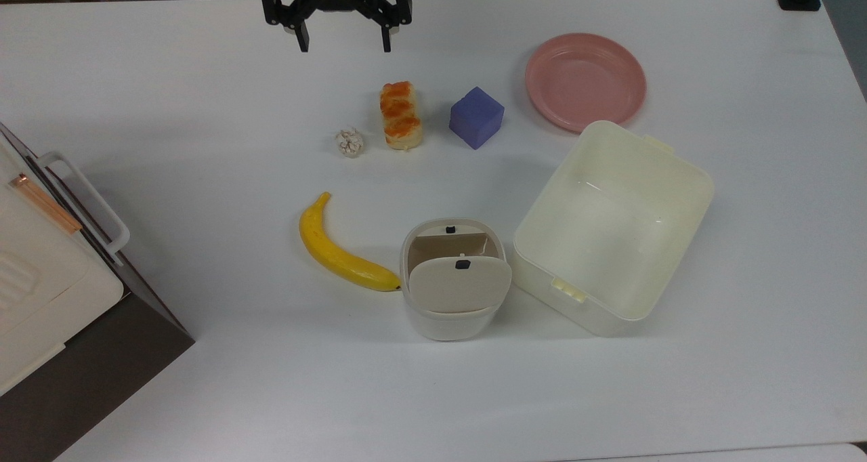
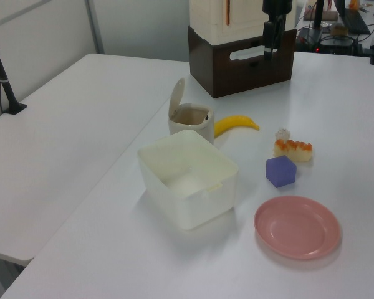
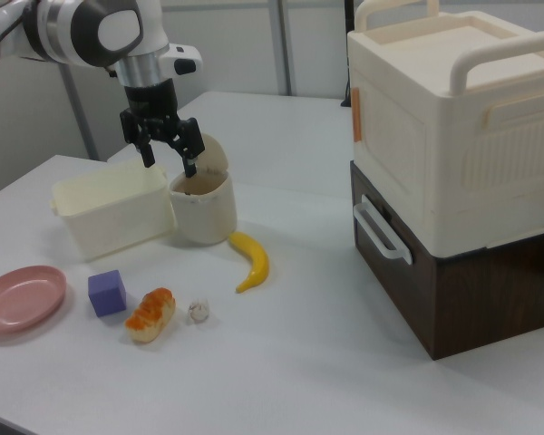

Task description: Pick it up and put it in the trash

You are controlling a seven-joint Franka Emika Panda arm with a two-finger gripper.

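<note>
The paper wad (image 1: 350,143) is a tiny wrinkled whitish ball on the white table, just left of the orange-topped bread (image 1: 402,114) in the top view. It also lies beside the bread as a small ball (image 3: 199,311) (image 2: 282,133). The trash (image 1: 443,326) is a small white rounded bin whose beige flap lid (image 1: 459,282) stands tipped up, showing the opening (image 2: 190,116). My gripper (image 1: 344,45) (image 3: 170,163) hangs open and empty, well above the table, toward the top view's upper edge from the wad.
A banana (image 1: 339,248) lies left of the bin, and a big cream tub (image 1: 704,177) stands to its right. A purple cube (image 1: 477,117) and a pink plate (image 1: 585,81) sit beyond the bread. A tall cream-and-brown box (image 1: 40,279) occupies the top view's left edge.
</note>
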